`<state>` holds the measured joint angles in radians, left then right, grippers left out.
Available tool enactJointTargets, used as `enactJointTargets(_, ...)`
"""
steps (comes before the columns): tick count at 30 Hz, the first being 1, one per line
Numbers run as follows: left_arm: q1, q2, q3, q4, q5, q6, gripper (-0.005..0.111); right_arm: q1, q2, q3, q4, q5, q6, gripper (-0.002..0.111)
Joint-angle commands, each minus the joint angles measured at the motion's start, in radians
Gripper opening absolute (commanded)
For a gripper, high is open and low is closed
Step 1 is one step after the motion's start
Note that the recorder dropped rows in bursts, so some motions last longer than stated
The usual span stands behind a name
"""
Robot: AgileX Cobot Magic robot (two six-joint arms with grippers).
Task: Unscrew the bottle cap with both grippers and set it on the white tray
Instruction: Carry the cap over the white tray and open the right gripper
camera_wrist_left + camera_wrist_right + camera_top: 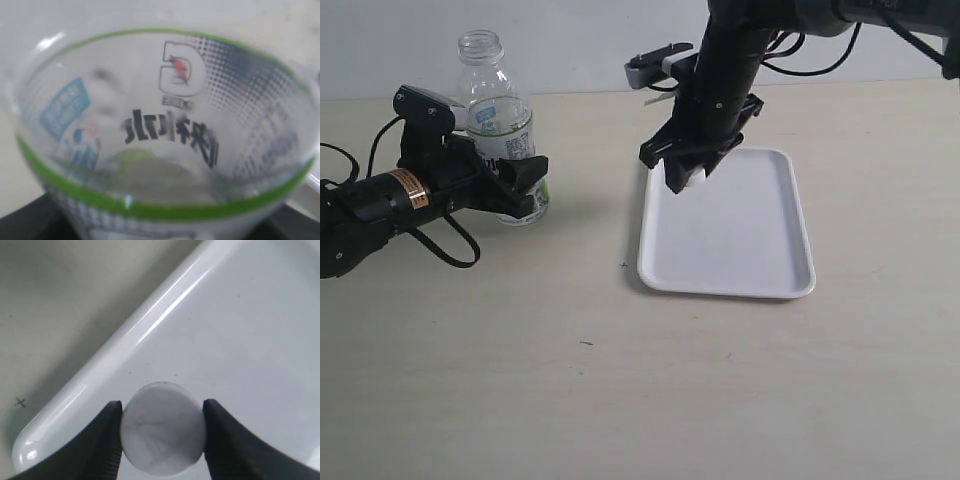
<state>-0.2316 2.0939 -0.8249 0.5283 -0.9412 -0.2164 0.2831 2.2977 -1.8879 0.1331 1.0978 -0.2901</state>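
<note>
We see a clear bottle [482, 65] whose white label [165, 135] carries green bands, dark lettering, a blue patch and grey dots; a plain white bottle cap [162, 432]; a glossy white tray [745, 235]; a beige table [620, 390].

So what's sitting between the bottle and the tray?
Nothing: in the exterior view only bare table separates the bottle from the tray.

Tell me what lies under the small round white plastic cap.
Under the small round white plastic cap, held by the right gripper, is the flat white rectangular plastic tray, near one corner. The cap covers the spot directly beneath, but does not touch the tray.
</note>
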Motion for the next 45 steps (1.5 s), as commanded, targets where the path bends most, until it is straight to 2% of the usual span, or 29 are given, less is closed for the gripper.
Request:
enactJointTargets(1,0.002,-0.004,-0.003,-0.015,-0.032,0.005,0.0,-0.004,0.023,-0.004,-0.006,-0.039,0.009,0.0)
enactJointTargets(18,0.002,-0.004,-0.003,-0.015,-0.032,0.005,0.0,-0.004,0.075,-0.004,-0.013,-0.075,0.031,0.0)
enactJointTargets(34,0.002,-0.004,-0.003,-0.015,-0.032,0.005,0.0,-0.004,0.075,-0.004,-0.013,0.009,0.025,0.0)
enactJointTargets(41,0.002,-0.004,-0.003,-0.009,-0.03,0.003,0.0,-0.004,0.075,-0.004,-0.013,0.028,0.025,0.012)
enactJointTargets(45,0.002,-0.004,-0.003,-0.007,-0.03,0.003,0.0,-0.004,0.075,-0.004,-0.013,0.028,0.023,0.015)
